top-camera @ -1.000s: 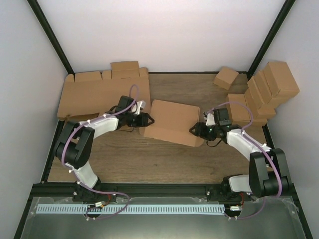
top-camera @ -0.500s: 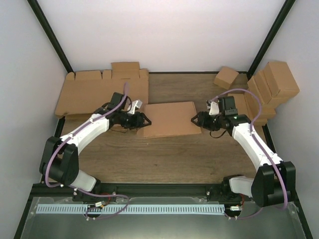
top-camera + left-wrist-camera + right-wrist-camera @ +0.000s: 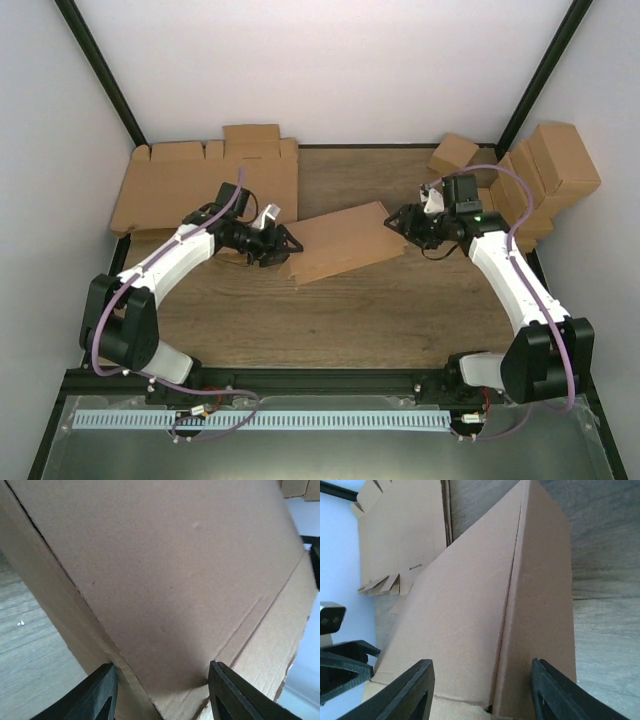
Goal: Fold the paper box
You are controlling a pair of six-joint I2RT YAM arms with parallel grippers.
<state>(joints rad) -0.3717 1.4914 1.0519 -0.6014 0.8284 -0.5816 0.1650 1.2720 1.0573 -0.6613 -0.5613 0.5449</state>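
A wooden desk sits inside white walls with black posts.

From the top camera, the paper box is near the middle of the desk, a little toward the far edge. It is folded shut and tilted, with its right end higher than its left end. The left claw is at its left end and the right claw is at its right end. Each claw is clamped on the box. A pile of flat cardboard sheets lies at the far left corner of the desk. A stack of small brown boxes sits at the far right corner, and 1 small box sits alone near the far edge.

From the left wrist camera, the paper box fills most of the picture. Its end sits between the 2 black fingers of the left claw, which press on it from both sides. A bit of the desk shows at the lower left.

From the right wrist camera, the paper box stretches away from the camera, with 1 wide face and 1 thin side showing. Its near end is gripped between the 2 black fingers of the right claw. The flat cardboard sheets lie beyond it at the upper left.
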